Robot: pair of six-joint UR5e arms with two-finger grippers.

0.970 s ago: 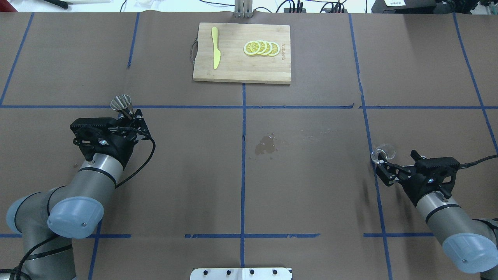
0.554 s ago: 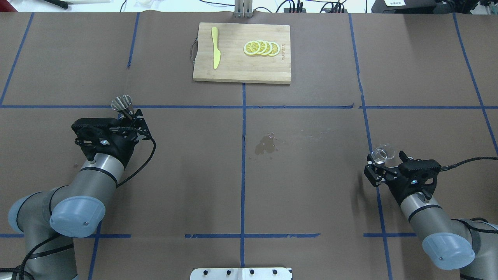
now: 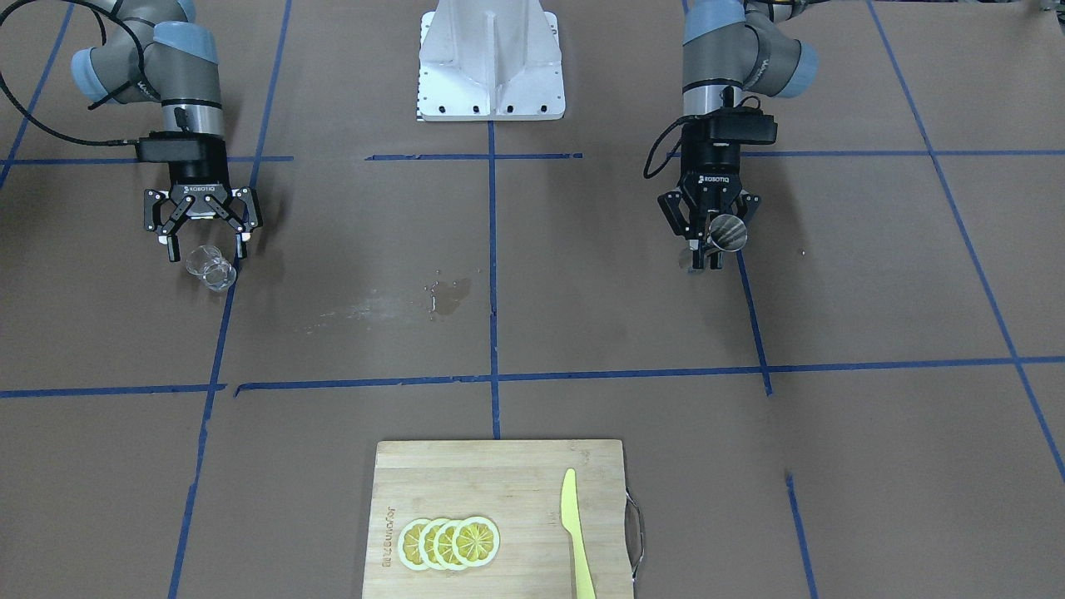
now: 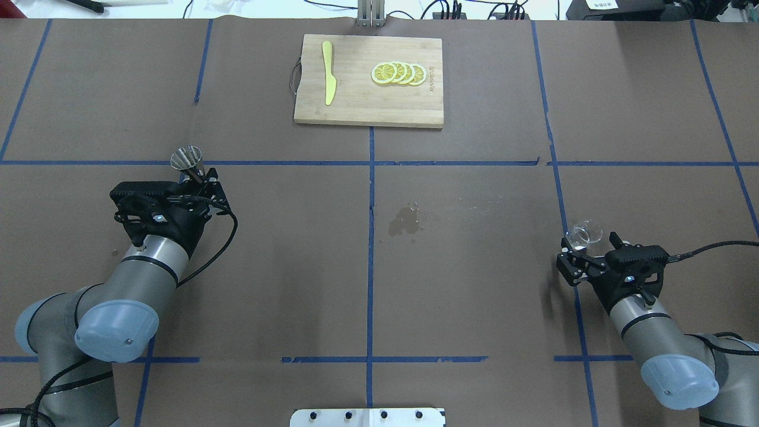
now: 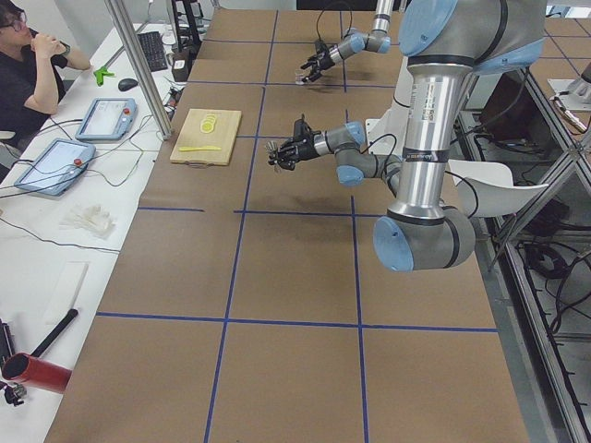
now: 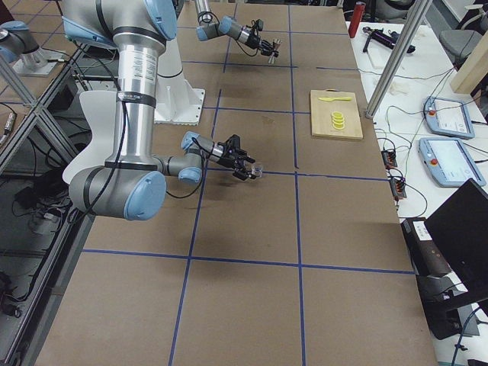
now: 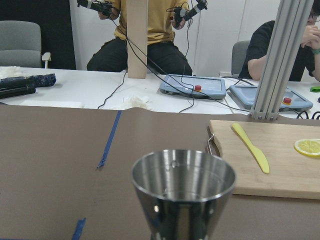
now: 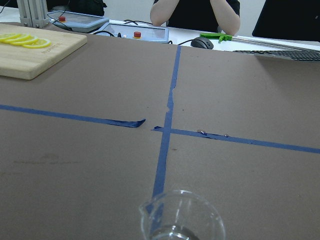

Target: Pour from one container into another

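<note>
Left of desk's (image 4: 474,296) middle, clamping jigger (image 4: 187,159) upright, mouth up, in level left gripper (image 3: 705,251); near right, poising wide-spread, empty right gripper (image 3: 207,249) just in front of upright glass cup (image 3: 212,270).

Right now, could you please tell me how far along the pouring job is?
Done: the left pincer is shut on the jigger. In hand: the right pincer sits open at the glass cup, not yet closed. Left: grasp the cup, bring the two together and pour; they are far apart.
</note>
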